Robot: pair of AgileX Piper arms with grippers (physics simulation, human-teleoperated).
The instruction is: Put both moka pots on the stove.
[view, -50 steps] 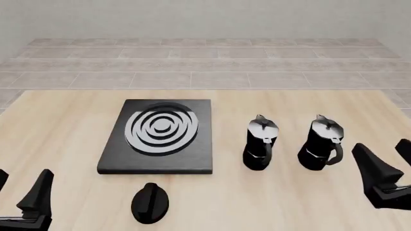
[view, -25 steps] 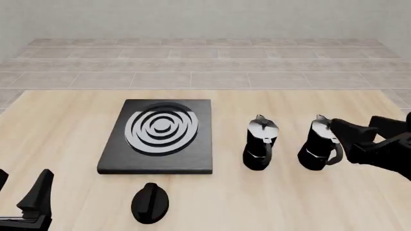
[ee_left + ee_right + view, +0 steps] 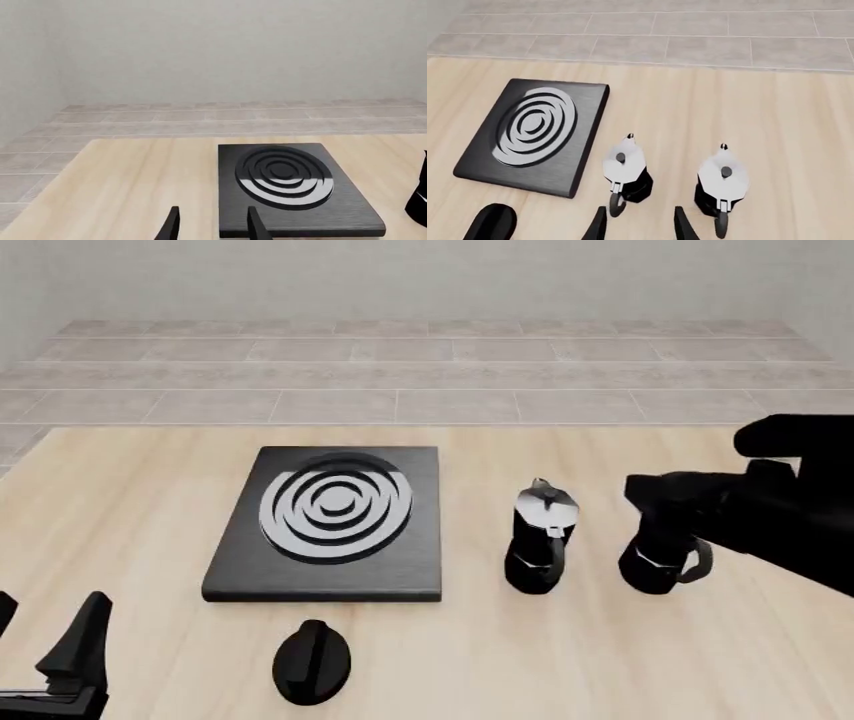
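Observation:
The stove (image 3: 334, 525) lies left of centre on the table; it also shows as the stove (image 3: 293, 187) and the stove (image 3: 534, 132). Two moka pots stand upright to its right: the left pot (image 3: 541, 540) and the right pot (image 3: 657, 562), whose top is hidden by my right arm. My right gripper (image 3: 650, 490) hovers open above the right pot, touching neither. Its wrist view looks down on the left pot (image 3: 625, 170) and the right pot (image 3: 722, 185), with the open gripper (image 3: 638, 222) between them. My left gripper (image 3: 47, 640) is open and empty at the near left, also seen as the left gripper (image 3: 212, 225).
A black oval knob (image 3: 311, 660) lies near the table's front edge, in front of the stove, and shows as the knob (image 3: 490, 222) too. The wooden table (image 3: 134, 500) ends at a tiled floor behind. One pot's edge (image 3: 419, 200) shows in the left wrist view.
My right arm rose from the near right and swung forward and left, now hanging over the right moka pot. The left arm and both pots have not moved.

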